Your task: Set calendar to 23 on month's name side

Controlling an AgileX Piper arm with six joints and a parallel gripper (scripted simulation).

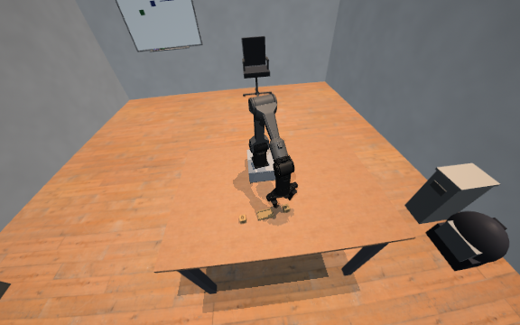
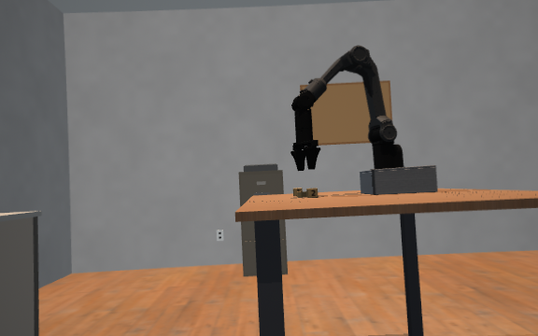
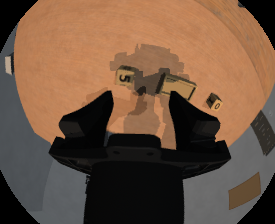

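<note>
The small tan tray (image 1: 264,215) lies flat on the table with nothing in it. One digit cube (image 1: 285,208) stands on the table just right of the tray. The other cube (image 1: 242,218) stands apart on the table to the tray's left. My gripper (image 1: 282,199) hangs open and empty above the tray's right end and the near cube. In the wrist view the open fingers frame the near cube (image 3: 125,76) and part of the tray (image 3: 177,87). In the side view the gripper (image 2: 305,161) is well above a cube showing 2 (image 2: 312,192).
The arm's grey base block (image 1: 260,171) stands behind the tray. The table's front edge (image 1: 287,257) is a short way in front of the cubes. A filing cabinet (image 1: 451,191) and a bin (image 1: 477,239) stand on the floor to the right.
</note>
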